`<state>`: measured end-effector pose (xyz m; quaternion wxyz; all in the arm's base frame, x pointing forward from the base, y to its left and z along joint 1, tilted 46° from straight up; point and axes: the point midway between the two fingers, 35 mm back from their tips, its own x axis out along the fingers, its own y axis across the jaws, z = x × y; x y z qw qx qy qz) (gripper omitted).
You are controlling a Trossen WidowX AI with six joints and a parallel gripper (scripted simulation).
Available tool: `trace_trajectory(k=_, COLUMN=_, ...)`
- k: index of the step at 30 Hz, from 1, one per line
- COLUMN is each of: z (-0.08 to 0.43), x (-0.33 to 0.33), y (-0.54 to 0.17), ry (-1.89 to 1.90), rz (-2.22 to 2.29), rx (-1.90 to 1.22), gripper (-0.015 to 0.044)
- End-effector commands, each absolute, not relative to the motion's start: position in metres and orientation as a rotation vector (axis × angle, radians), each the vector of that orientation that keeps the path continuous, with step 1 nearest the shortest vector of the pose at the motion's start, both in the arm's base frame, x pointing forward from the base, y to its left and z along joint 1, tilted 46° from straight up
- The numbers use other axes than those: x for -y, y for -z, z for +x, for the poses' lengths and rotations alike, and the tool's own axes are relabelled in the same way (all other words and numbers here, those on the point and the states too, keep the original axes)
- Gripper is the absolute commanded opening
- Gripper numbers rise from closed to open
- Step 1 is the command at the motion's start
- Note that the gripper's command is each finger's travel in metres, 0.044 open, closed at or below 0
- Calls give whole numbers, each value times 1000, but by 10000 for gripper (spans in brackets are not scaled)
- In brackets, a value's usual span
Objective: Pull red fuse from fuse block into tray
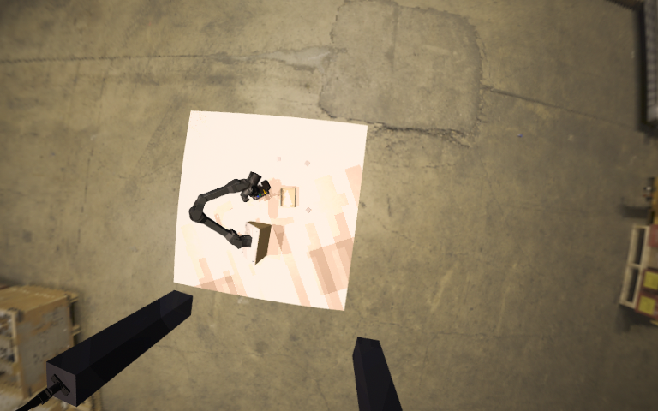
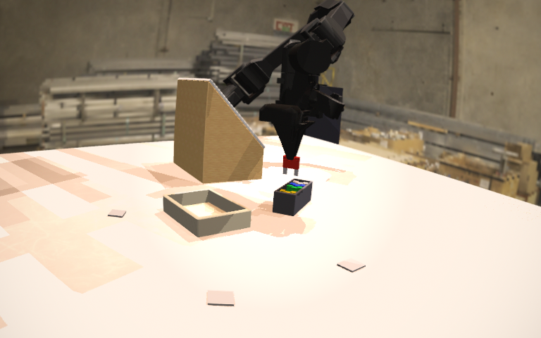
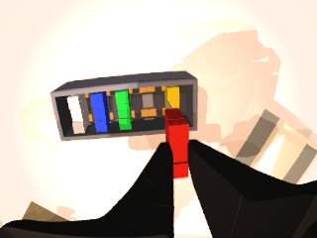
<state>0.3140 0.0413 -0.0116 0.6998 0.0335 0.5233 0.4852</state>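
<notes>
My gripper (image 2: pixel 291 158) (image 3: pixel 177 149) is shut on the red fuse (image 2: pixel 291 162) (image 3: pixel 177 139). The fuse hangs upright with its two metal prongs down, clear above the dark fuse block (image 2: pixel 283 204) (image 3: pixel 126 80). In the block stand a white fuse (image 3: pixel 75 110), a blue fuse (image 3: pixel 99 111), a green fuse (image 3: pixel 123 109) and a yellow fuse (image 3: pixel 172 94). An empty slot (image 3: pixel 148 101) shows between green and yellow. The tray (image 1: pixel 288 206) (image 2: pixel 225 224) is empty and stands beside the block, its near corner showing at the right in the wrist view.
A tall wooden box with a sloped top (image 1: pixel 262 242) (image 2: pixel 233 155) stands behind the tray, near the arm's base. Small flat square tiles (image 2: pixel 220 297) (image 2: pixel 351 265) (image 2: pixel 116 213) lie on the table (image 2: pixel 399 303). Shadows cross the table.
</notes>
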Motion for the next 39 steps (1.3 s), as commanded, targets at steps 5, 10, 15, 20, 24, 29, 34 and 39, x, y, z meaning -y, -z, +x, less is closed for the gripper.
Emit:
trace_trajectory(k=5, z=322, x=-11, y=40, ry=-1071, rz=69, rx=-1179, gripper=0)
trace_trajectory(k=10, z=325, x=10, y=59, ry=-1068, rz=66, rx=-1180, gripper=0)
trace_trajectory(k=15, z=326, x=30, y=79, ry=-1068, rz=64, rx=-1181, gripper=0)
trace_trajectory(k=20, z=323, x=50, y=100, ry=-1070, rz=65, rx=-1180, gripper=0)
trace_trajectory(k=24, z=320, x=66, y=117, ry=-1073, rz=66, rx=-1178, gripper=0)
trace_trajectory(k=29, z=317, x=75, y=128, ry=-1076, rz=67, rx=-1176, gripper=0)
trace_trajectory(k=34, z=317, x=72, y=131, ry=-1076, rz=67, rx=-1176, gripper=0)
trace_trajectory(k=39, z=317, x=66, y=137, ry=-1076, rz=67, rx=-1176, gripper=0)
